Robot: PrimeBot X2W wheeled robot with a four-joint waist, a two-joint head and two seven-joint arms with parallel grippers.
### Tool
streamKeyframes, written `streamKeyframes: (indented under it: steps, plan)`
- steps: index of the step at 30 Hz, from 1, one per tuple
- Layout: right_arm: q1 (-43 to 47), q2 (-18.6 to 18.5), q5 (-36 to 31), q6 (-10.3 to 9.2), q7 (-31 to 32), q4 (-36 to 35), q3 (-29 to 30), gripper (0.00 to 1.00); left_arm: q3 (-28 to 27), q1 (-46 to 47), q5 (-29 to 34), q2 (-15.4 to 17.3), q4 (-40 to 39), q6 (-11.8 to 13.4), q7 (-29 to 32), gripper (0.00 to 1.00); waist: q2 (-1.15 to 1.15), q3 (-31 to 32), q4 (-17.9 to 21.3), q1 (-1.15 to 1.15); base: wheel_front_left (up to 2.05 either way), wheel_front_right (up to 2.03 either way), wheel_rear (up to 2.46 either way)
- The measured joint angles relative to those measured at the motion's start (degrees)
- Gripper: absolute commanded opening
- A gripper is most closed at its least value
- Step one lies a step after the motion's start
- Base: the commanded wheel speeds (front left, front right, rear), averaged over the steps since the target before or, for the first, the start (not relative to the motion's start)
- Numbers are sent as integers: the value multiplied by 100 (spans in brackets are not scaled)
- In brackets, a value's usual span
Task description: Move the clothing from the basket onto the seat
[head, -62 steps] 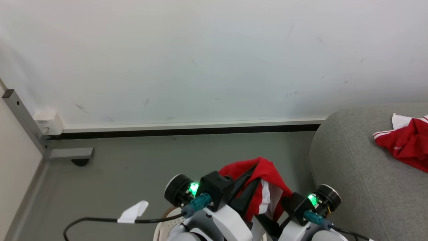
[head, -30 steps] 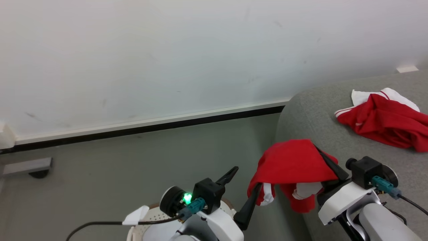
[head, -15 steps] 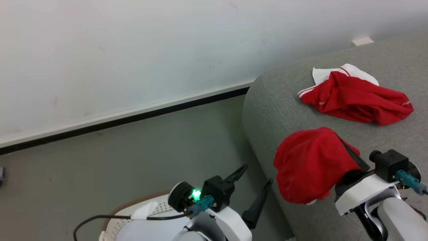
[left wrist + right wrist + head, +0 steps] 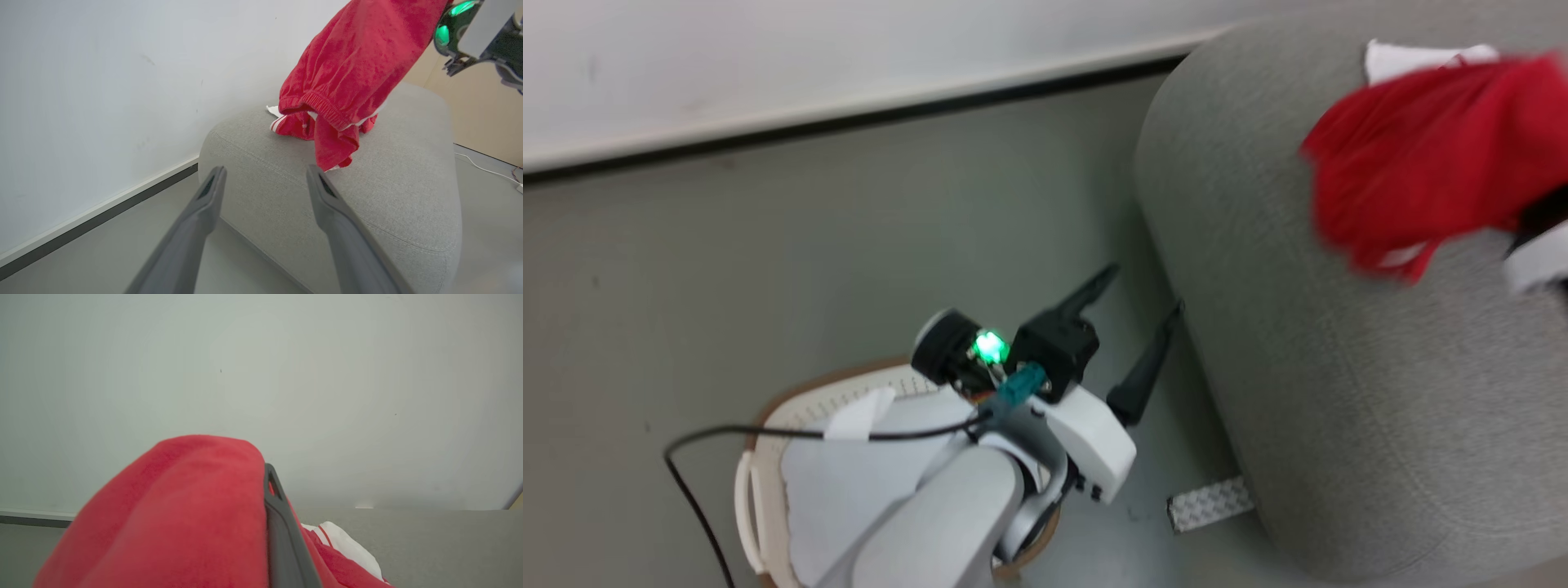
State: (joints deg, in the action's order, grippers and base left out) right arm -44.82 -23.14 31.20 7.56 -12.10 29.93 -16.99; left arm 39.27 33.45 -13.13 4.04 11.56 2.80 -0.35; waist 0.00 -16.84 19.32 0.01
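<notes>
Right gripper (image 4: 270,490) clamped narrow on a red garment (image 4: 1413,180), hanging over the grey sofa (image 4: 1298,367) at upper right of head view; can't tell if the hem touches it. Second red-and-white garment (image 4: 286,124) already lies on the sofa top just behind it. Left gripper (image 4: 264,175) wide and empty, lower centre, between sofa edge and laundry basket (image 4: 747,490). Basket interior mostly hidden by the left arm (image 4: 947,506); no red in the exposed part, so can't confirm it's empty. Judgement: one piece delivered, one about to be released, remaining count unknown.
</notes>
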Motion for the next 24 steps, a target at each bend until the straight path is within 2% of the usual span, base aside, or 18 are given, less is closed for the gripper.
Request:
streamKeyframes:
  steps: [7, 13, 17, 22, 23, 24]
  plan:
    - [-1668, -736, -1, 1, 309, 616, 973, 0, -194, 711, 240, 102, 71, 101, 8, 100, 0, -917, -227, 1, 0, 0, 0]
    - [-2588, -1474, -454, 0, 321, 1709, 1827, 0, -308, 1132, 305, 134, 46, 159, -85, 100, 0, -1624, -422, 1, 0, 0, 0]
    - [-2632, -1447, -806, 0, 33, 2655, 2220, 0, -353, 1284, 315, 162, 11, 181, -178, 100, 0, -2011, -546, 2, 0, 0, 0]
    - [-2387, -980, -1032, 0, -218, 3594, 2669, 0, -381, 1326, 350, 222, 55, 224, -305, 100, 0, -2258, -675, 1, 0, 0, 0]
    - [-2358, -917, -1094, 0, -260, 3662, 2703, 4, -391, 1322, 336, 232, 67, 220, -334, 100, 0, -2259, -681, 1, 0, 0, 0]
    - [-2298, -877, -1190, 0, -264, 3680, 2702, 27, -387, 1321, 336, 266, 83, 218, -352, 100, 0, -2241, -679, 1, 0, 0, 0]
